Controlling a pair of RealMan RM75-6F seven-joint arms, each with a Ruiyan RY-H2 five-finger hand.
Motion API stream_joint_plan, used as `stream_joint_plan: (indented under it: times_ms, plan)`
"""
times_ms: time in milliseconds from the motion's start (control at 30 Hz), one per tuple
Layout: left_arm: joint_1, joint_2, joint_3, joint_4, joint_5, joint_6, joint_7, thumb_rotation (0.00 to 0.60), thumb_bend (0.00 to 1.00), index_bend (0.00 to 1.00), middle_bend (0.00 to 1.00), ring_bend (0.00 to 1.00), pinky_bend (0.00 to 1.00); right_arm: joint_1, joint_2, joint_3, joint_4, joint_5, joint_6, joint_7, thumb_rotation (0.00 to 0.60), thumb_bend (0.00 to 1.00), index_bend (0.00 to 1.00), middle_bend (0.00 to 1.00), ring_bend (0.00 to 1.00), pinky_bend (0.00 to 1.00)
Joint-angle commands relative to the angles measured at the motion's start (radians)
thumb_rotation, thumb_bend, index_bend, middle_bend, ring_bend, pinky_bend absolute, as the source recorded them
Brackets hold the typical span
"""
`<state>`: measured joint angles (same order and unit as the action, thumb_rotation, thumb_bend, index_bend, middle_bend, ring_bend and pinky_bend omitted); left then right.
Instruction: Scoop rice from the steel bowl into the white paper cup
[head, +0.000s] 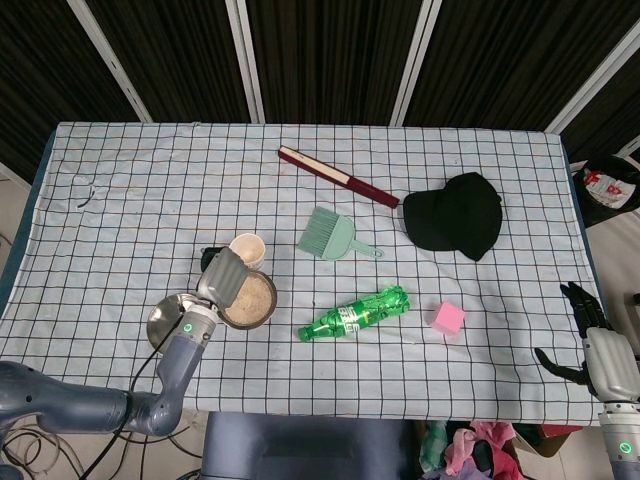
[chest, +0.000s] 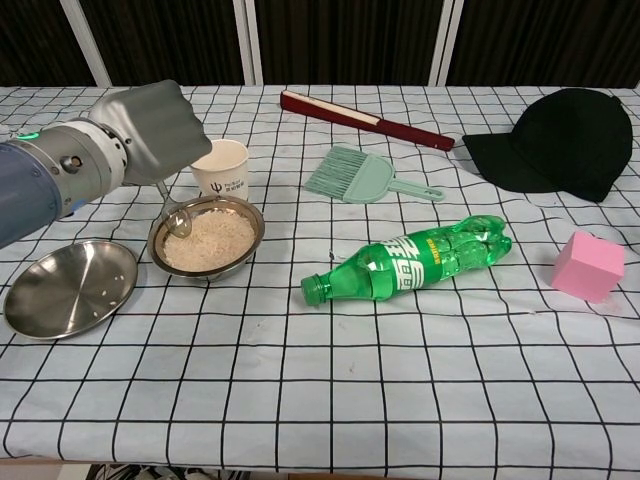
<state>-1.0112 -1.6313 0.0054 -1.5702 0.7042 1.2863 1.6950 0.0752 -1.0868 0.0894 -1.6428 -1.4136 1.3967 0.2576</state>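
L hand (chest: 150, 130) grips spoon (chest: 176, 217), tip in bowl (chest: 207, 238), fingers hidden; R hand (head: 600, 345) idle, fingers spread.

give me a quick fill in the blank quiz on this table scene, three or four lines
1. The left hand holds a spoon whose tip dips into the steel bowl of ____.
2. The white paper cup stands just behind the ____.
3. The green bottle lies on its ____.
4. The pink cube sits in front of the black ____.

Missing words: rice; steel bowl; side; cap
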Motion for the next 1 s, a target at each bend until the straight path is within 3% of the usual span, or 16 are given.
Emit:
stream_joint_plan:
  times_ms: [33, 1000]
  plan:
    - [-0.008, -0.004, 0.003, -0.006, -0.006, 0.01, 0.021, 0.6, 0.48, 0.75, 1.0, 1.0, 1.0, 0.0, 0.0, 0.0, 0.0, -0.001, 0.0, 0.001, 0.6, 0.2, 0.0, 0.0, 0.0, 0.21]
    - [-0.063, -0.072, 0.043, -0.025, -0.072, 0.053, 0.178, 0.6, 0.48, 0.76, 1.0, 1.0, 1.0, -0.003, 0.0, 0.0, -0.003, -0.006, 0.005, 0.02, 0.6, 0.2, 0.0, 0.0, 0.0, 0.21]
